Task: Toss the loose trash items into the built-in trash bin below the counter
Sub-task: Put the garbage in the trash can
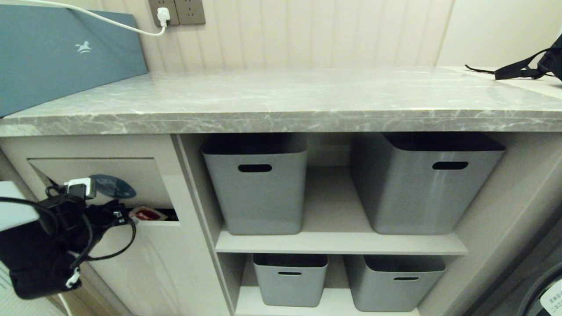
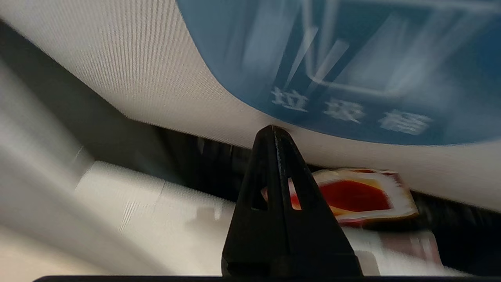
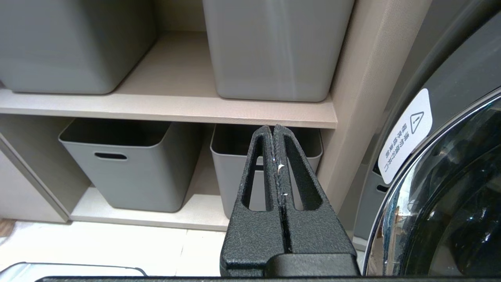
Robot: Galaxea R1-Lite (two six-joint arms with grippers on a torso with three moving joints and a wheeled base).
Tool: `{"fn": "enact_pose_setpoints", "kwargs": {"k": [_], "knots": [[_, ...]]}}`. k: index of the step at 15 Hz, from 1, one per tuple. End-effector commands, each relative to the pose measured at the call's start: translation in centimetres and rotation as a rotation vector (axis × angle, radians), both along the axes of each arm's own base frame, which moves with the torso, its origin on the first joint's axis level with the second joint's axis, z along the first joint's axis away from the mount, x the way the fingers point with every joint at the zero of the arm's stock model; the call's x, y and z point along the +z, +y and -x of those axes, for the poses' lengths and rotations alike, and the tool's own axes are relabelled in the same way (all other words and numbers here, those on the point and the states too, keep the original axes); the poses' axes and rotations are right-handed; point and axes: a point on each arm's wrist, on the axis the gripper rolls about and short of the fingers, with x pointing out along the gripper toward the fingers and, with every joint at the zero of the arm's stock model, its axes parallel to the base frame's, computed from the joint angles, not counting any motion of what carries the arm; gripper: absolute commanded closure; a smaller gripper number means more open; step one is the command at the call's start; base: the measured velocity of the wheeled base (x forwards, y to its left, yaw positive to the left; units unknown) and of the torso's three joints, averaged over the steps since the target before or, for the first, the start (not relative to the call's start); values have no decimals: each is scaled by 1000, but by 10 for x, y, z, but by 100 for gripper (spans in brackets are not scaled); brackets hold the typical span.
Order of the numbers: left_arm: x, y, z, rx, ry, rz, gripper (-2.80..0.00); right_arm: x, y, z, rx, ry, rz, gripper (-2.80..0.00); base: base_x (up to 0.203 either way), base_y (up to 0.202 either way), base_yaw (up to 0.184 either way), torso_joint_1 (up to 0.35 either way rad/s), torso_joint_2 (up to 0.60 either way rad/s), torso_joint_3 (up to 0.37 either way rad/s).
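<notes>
The round blue sticker (image 2: 352, 58) on the beige bin flap (image 2: 164, 74) bears a white bin icon and, under it, three white Chinese characters, blurred but seeming to read 垃圾箱. In the head view the same sticker (image 1: 113, 186) shows only as a blue disc, its print too small to read.

The blue-grey board (image 1: 66, 52) standing at the counter's (image 1: 281, 94) back left corner carries a small white rocking-horse logo (image 1: 83, 46) with no words.

A white label (image 3: 405, 135) on the dark washer front (image 3: 462, 74) has a warning triangle with an exclamation mark and lines of Chinese print, too small to read.

The carton's (image 2: 364, 196) face shows red and white print, with no legible lettering.
</notes>
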Motion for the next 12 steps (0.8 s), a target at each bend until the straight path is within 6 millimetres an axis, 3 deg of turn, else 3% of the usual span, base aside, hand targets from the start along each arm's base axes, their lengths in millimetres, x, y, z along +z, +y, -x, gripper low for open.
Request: {"fn": "enact_pose_setpoints", "kwargs": {"k": [1,5,7,12], "knots": [[-15,-4,-29,-28,-20,-8,0,0,0,0,1,0,1,0,0,0,0,0,0,0],[-14,-13,-69,-35,-118,-37,0,0,0,0,2,-1,1,0,0,0,0,0,0,0],[-15,-15,-61,-29,-93,-32,0,0,0,0,1,-2,1,0,0,0,0,0,0,0],[8,-19,-18,-19,-57,-18,0,0,0,0,1,-1,1,0,0,0,0,0,0,0]]}}
